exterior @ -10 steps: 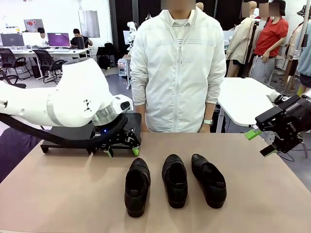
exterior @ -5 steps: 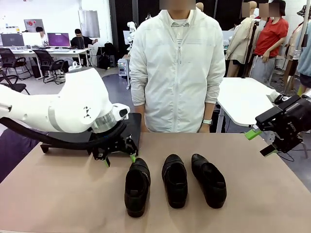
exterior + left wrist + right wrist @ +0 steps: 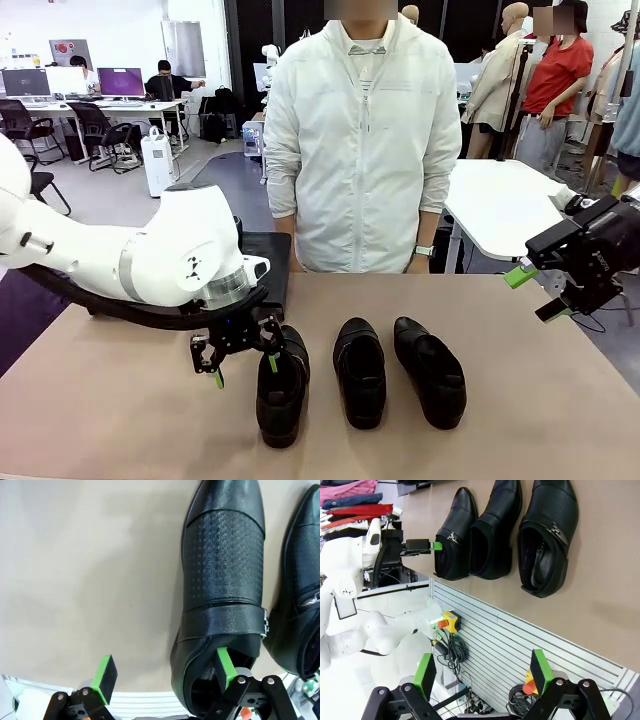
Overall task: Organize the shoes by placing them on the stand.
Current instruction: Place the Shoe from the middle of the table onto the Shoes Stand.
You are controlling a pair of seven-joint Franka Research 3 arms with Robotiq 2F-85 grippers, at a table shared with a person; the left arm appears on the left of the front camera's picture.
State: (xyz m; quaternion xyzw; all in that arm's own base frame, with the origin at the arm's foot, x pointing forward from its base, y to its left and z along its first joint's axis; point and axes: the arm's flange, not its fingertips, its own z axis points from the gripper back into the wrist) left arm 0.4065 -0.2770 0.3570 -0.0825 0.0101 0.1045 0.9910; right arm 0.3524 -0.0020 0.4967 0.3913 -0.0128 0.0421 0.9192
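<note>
Your left fingers [image 3: 272, 362] are down low over the worktop [image 3: 120, 400], spread wide and gripping nothing. They sit at the heel end of the left shoe [image 3: 282, 392]. From the left wrist camera, one green pad [image 3: 223, 667] hangs right over the opening of that shoe [image 3: 225, 580]. The other pad [image 3: 105, 672] is out over bare worktop [image 3: 75, 570] beside it. So the shoe's side wall lies between the two pads. Whether either pad touches leather, you cannot tell from here.

Three black shoes lie side by side in a row in the middle of the worktop. The middle shoe [image 3: 360, 375] is just beside the left one, and the right shoe [image 3: 432, 375] angles slightly outward. None of the three is on the stand [image 3: 268, 262]. That stand, a flat black platform, sits at the far edge, just behind your left arm and partly hidden by it.

Your right fingers [image 3: 518, 275] hang off the right edge of the worktop, well apart from the shoes. They are spread and hold nothing. The right wrist camera looks past its own open pads [image 3: 540, 670] toward all three shoes.

A person in a white jacket [image 3: 365, 140] stands at the far side, arms down.
</note>
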